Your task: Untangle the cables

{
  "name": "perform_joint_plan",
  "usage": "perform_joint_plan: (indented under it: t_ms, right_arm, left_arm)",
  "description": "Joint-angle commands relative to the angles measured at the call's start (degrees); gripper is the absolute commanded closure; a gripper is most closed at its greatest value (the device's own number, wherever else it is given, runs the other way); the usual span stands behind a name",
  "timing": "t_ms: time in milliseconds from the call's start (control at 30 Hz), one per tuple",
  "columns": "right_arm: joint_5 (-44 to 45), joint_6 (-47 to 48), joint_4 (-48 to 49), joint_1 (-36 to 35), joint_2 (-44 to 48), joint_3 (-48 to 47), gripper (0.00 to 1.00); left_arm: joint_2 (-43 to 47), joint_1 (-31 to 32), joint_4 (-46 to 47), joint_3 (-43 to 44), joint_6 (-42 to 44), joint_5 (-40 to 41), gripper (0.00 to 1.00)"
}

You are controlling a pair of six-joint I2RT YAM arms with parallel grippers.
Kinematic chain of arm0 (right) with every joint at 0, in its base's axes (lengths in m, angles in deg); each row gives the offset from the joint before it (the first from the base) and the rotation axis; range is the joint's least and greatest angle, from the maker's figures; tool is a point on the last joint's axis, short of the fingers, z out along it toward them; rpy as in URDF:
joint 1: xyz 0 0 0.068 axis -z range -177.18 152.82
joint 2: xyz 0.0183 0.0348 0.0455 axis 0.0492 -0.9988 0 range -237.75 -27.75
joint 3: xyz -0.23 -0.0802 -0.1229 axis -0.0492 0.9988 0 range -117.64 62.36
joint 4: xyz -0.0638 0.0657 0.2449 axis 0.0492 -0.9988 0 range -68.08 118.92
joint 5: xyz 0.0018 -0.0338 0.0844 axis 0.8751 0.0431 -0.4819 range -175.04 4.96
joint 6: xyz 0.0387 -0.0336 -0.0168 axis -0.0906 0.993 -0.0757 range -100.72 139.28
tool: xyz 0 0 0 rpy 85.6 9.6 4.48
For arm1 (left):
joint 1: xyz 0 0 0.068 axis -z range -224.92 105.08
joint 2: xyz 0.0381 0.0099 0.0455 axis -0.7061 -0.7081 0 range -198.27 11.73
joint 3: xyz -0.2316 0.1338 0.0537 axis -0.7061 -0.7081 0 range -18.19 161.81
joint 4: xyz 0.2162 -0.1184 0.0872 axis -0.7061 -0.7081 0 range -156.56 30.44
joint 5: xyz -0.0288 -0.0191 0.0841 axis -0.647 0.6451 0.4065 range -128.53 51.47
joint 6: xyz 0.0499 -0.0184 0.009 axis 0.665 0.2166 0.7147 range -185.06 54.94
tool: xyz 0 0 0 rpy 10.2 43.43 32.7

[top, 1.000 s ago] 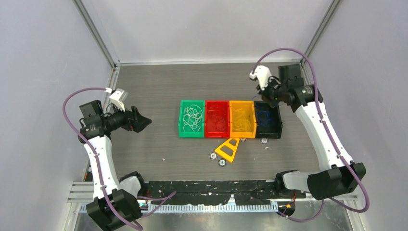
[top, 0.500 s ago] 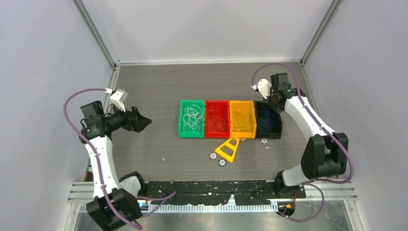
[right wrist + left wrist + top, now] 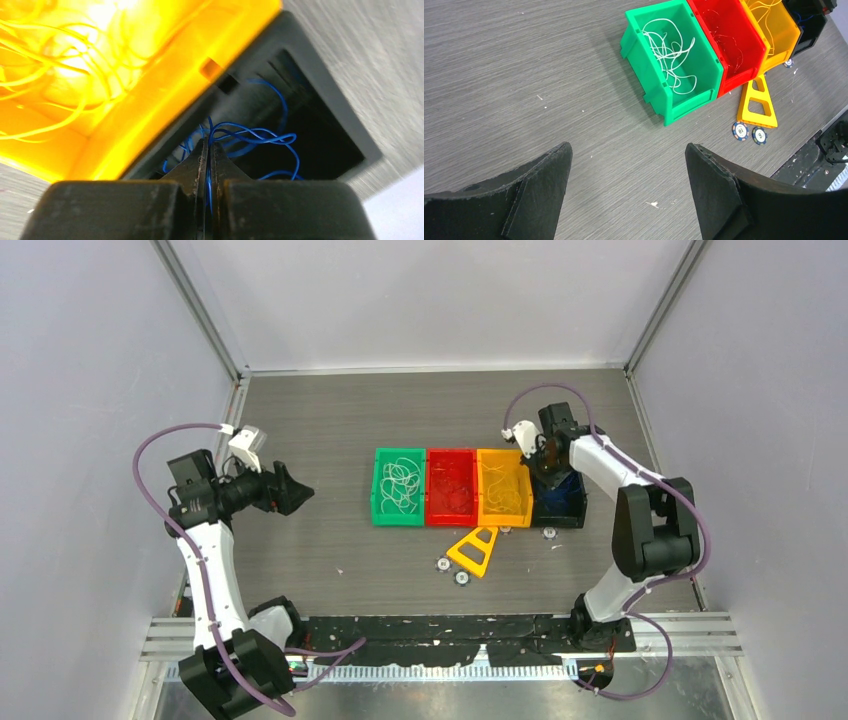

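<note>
Four trays stand side by side on the desk (image 3: 330,420), well ahead of the left fingers (image 3: 704,172) and directly under the right fingers (image 3: 200,160). Counting away from the left fingers, they are the green tray (image 3: 377,488), the red tray (image 3: 450,521), the orange tray (image 3: 503,521) and the black tray (image 3: 563,516). A yellow triangular frame (image 3: 756,121) and some chips (image 3: 740,131) lie beside the trays, on the side nearer the arm bases.

The left fingers are spread wide and hold nothing, hanging above bare desk. The right fingers are pressed together down inside the black tray, with a strand of the blue cable (image 3: 250,134) running through the seam between them.

The cables look sorted by colour:
- The white cable (image 3: 669,55) is in the green tray.
- The red cable (image 3: 730,47) is in the red tray.
- The yellow cable (image 3: 60,75) is just beside the right fingers, in the orange tray.
- The blue cable is around the tips of the right fingers.

The step in hand seems to be working on the blue bundle, either drawing it out or settling it. The next move calls for a slow motion that keeps the loops from snagging on the tray wall or spilling into the orange tray.

From above, the right wrist covers the blue loops. The wrist view is blurred at its edges. How much of the strand is truly pinched is hard to judge, as is whether any knots remain. The red cable barely shows against its tray.
</note>
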Motion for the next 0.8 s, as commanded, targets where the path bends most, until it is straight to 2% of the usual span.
perform_joint_plan:
  t_ms: [0, 100, 233, 300, 333, 367, 400, 467, 600, 767]
  right_arm:
    - [-10.66, -2.81, 1.12, 0.87, -2.01, -1.94, 0.95]
    - [-15.09, -2.71, 1.52, 2.75, -4.04, -2.90, 0.95]
    - [-16.61, -1.57, -0.02, 5.71, -6.84, -4.27, 0.92]
    - [-17.37, -1.06, -1.62, 6.67, -6.59, -4.79, 0.79]
    - [-17.49, -0.90, -2.06, 6.95, -5.42, -4.91, 0.68]
    - [-17.56, -0.71, -2.76, 6.98, -4.62, -5.01, 0.63]
    - [-17.63, -0.68, -3.20, 6.96, -2.95, -5.40, 0.53]
    - [-17.64, -0.61, -4.62, 6.96, -0.58, -6.86, 0.43]
    - [-16.58, 0.17, -9.17, 7.01, 2.41, -11.57, 0.34]
    - [-13.63, 2.20, -15.63, 6.97, 4.29, -17.61, 0.29]
  left_arm:
    - [0.20, -0.01, 0.38, 0.13, 1.66, 0.03, 0.16]
    - [0.07, 0.03, 0.08, 0.40, 1.70, 0.13, 0.15]
    - [-0.23, 0.04, -0.61, 0.96, 1.91, 0.15, 0.14]
    - [-0.17, 0.03, -0.90, 1.17, 2.08, 0.24, 0.12]
    - [-0.16, 0.03, -0.87, 1.21, 2.06, 0.17, 0.12]
    - [-0.14, 0.04, -0.91, 1.21, 2.04, 0.09, 0.11]
    - [-0.08, 0.04, -0.91, 1.17, 1.94, 0.05, 0.11]
    - [0.05, 0.09, -0.92, 1.23, 1.80, 0.12, 0.11]
    - [0.42, 0.12, -0.39, 1.06, 1.72, 0.97, 0.11]
    - [-1.32, 0.28, -0.55, 2.99, 1.00, 4.50, 0.05]
